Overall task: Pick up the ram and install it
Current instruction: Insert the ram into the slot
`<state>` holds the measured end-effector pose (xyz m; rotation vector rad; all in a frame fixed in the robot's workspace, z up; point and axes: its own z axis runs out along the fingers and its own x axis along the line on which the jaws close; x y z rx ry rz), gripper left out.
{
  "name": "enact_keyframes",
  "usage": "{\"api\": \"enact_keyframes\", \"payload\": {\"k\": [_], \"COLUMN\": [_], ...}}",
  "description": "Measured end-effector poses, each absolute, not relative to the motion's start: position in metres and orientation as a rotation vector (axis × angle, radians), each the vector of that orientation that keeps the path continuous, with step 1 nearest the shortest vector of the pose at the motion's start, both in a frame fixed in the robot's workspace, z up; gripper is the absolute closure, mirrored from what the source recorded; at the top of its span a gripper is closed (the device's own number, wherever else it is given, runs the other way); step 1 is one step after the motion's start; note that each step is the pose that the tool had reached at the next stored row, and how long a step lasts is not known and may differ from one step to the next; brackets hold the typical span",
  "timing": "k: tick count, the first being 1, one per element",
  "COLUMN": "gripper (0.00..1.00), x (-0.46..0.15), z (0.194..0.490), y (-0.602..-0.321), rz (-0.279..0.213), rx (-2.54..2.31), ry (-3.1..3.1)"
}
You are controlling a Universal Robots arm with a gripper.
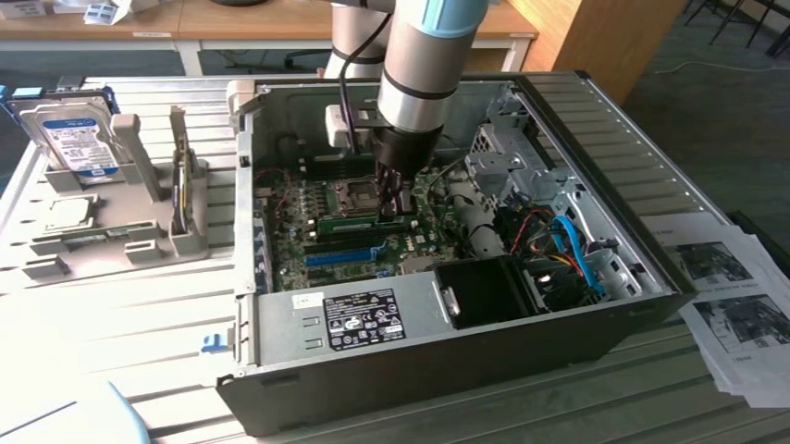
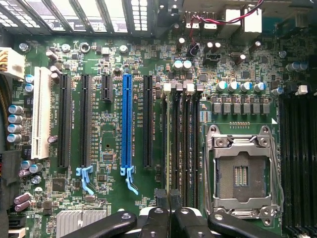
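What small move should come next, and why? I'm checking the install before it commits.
Probably a short, straight push down. The pincer looks shut on the ram, which stands on edge in line with the black memory slots beside the empty processor socket. It seems aligned, but I cannot tell whether it is fully seated.

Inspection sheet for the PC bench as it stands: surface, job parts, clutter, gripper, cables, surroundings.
Surface: slatted table carrying an open PC case.
Job's things: ram on edge at the memory slots, beside the empty CPU socket.
Clutter: hard drive in a grey holder; printed sheets.
Grippers: gripper inside the case, fingers closed on the ram.
Cables: blue cables inside the case.
Surroundings: wooden desks behind.
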<state>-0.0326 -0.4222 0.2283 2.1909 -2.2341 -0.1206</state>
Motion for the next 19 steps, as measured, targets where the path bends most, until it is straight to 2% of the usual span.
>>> {"api": "enact_keyframes", "payload": {"k": [19], "gripper": [0.89], "x": [-0.0325], "z": [0.225], "y": [-0.4222], "rz": [-0.12], "rx": [2.203], "ry": [-2.222]}}
